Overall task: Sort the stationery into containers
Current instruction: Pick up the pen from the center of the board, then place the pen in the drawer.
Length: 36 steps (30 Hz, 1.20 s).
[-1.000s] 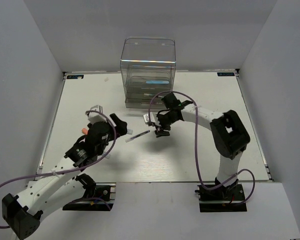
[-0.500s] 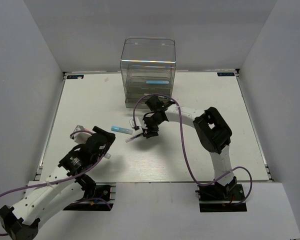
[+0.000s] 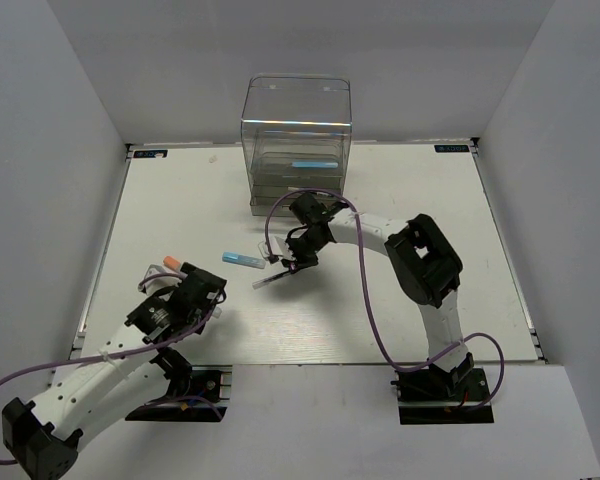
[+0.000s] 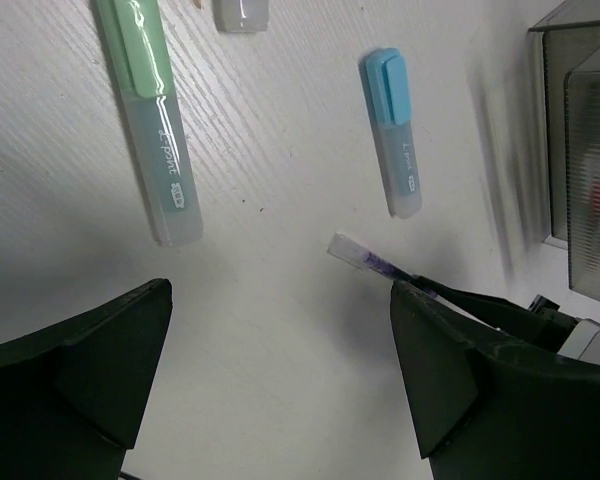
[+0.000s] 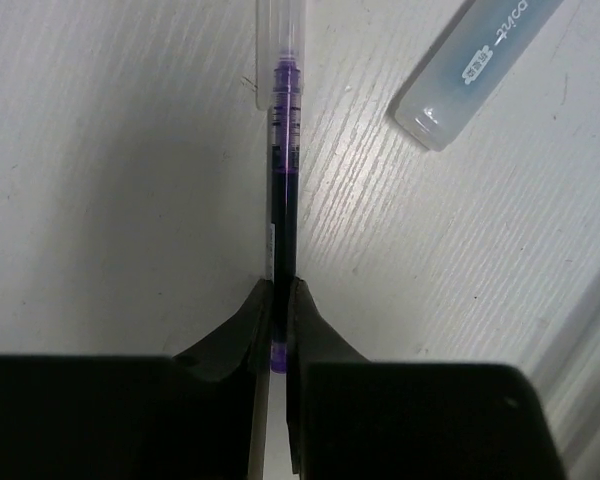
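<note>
Right wrist view: the right gripper (image 5: 278, 318) was clamped on the thin purple pen (image 5: 283, 190). Both fingers pinched its lower barrel, and the pen ran straight away from the camera with its clear end farthest. The blunt end of a blue highlighter (image 5: 475, 70) lay on the white table (image 5: 100, 150) beside the pen, apart from it. Whether the pen's far end touched the table could not be told.

Left wrist view: the left gripper (image 4: 280, 380) stood open, its dark fingers (image 4: 80, 370) spread wide with nothing between them. Beyond them a green highlighter (image 4: 150, 130) and the blue highlighter lay flat, apart and roughly parallel. The pen's clear end showed between the blue highlighter and one finger.

Top external view: the clear drawer box (image 3: 296, 140) stood at the far edge of the table, near its middle. A light blue stick (image 3: 313, 164) lay in one drawer; which drawer could not be told. The held pen was in front of the box, outside it. An orange-tipped marker (image 3: 169, 262) lay near the left gripper.
</note>
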Each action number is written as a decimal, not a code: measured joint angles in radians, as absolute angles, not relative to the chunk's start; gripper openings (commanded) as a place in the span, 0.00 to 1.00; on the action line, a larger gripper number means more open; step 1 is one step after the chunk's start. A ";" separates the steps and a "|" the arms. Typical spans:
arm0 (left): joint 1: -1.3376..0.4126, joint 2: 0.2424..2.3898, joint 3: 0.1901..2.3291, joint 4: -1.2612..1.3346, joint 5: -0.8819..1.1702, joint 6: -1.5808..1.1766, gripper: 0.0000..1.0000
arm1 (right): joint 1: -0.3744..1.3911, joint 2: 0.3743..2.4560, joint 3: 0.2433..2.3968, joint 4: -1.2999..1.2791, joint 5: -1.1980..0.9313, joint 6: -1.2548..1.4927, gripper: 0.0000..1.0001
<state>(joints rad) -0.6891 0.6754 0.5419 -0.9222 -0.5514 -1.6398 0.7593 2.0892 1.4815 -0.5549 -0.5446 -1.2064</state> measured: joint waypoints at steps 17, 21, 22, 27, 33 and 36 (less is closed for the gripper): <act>-0.689 0.818 0.536 -0.975 -0.550 -1.679 1.00 | 0.698 1.710 1.359 -0.365 -0.426 -0.931 0.01; -0.689 0.837 0.536 -0.990 -0.550 -1.681 1.00 | 0.684 1.720 1.369 -0.284 -0.341 -0.876 0.01; -0.689 0.836 0.536 -0.992 -0.550 -1.681 1.00 | 0.680 1.731 1.376 -0.276 -0.321 -0.868 0.01; -0.689 0.821 0.536 -0.995 -0.549 -1.687 1.00 | 0.656 1.805 1.425 -0.231 -0.218 -0.836 0.01; -0.689 0.795 0.536 -0.995 -0.548 -1.692 1.00 | 0.631 1.862 1.466 -0.204 -0.150 -0.833 0.14; -0.689 0.795 0.536 -0.994 -0.542 -1.692 1.00 | 0.624 1.871 1.466 -0.200 -0.128 -0.847 0.39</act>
<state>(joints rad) -0.6891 0.7952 0.5358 -0.9939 -0.5423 -1.6924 0.6239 1.8706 1.4658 -0.2001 -0.1284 -0.8471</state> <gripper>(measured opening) 0.996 0.295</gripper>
